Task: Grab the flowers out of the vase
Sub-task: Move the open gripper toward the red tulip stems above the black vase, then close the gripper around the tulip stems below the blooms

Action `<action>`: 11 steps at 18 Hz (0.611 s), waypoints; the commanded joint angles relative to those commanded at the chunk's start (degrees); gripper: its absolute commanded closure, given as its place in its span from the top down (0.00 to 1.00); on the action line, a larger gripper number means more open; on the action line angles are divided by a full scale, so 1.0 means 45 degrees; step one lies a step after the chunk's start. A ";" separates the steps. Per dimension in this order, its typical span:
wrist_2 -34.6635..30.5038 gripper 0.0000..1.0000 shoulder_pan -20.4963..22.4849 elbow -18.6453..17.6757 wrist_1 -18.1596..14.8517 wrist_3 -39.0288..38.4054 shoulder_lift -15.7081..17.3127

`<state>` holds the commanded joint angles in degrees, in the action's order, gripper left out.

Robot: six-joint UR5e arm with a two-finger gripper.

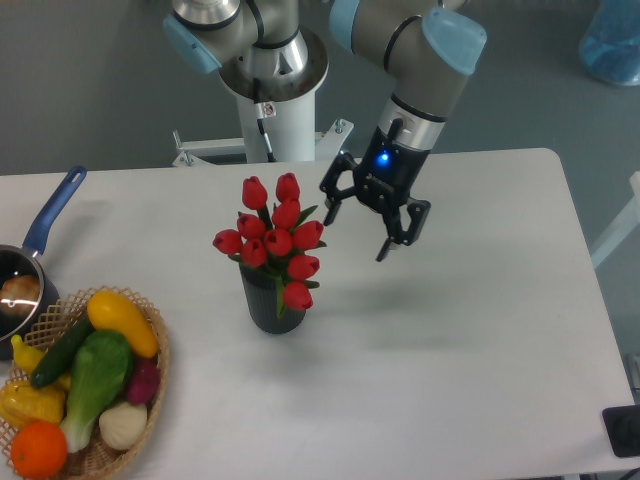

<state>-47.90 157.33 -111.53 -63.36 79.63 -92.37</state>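
**Open gripper beside the tulips, nothing held yet**

The gripper (359,229) hangs above the counter (470,330) with its jaws spread wide and nothing between them. It sits just to the right of the flowers (273,240) as the camera sees it, level with the upper buds; its nearer finger looks very close to the outermost bud, though whether they touch cannot be told from this single view.

The flowers stand in the vase (266,305) near the middle of the counter, stems running roughly upright, so the bunch's long axis is vertical. The gripper is tilted and aimed down and to the left rather than along the stems. In my judgement, the coming grasp depends on closing that sideways gap towards the bunch and bringing the jaws to either side of it.

The counter is plain white. A basket (150,395) of vegetables and a pan (40,240) lie at the left edge, well apart from the vase. Behind the counter stands the arm's white pedestal (285,120).
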 joint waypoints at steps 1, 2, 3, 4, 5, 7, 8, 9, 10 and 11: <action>0.0020 1.00 -0.0020 -0.0019 -0.0196 0.0019 0.0000; 0.0040 1.00 -0.0039 -0.0039 -0.0352 0.0136 0.0000; 0.0040 1.00 -0.0078 -0.0097 -0.0586 0.0427 0.0000; 0.0040 1.00 -0.0079 -0.0117 -0.0839 0.0797 -0.0019; 0.0040 1.00 -0.0059 -0.0117 -0.1074 0.1207 -0.0039; 0.0059 1.00 -0.0059 -0.0117 -0.1718 0.2008 -0.0097; 0.0195 1.00 -0.0059 -0.0117 -0.1914 0.2244 -0.0136; 0.0660 1.00 -0.0059 -0.0117 -0.1974 0.2323 -0.0195; 0.1226 1.00 -0.0078 -0.0117 -0.1994 0.2324 -0.0292; 0.1715 1.00 -0.0079 -0.0098 -0.1975 0.2324 -0.0351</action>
<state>-40.19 156.97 -111.97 -72.25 90.09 -93.95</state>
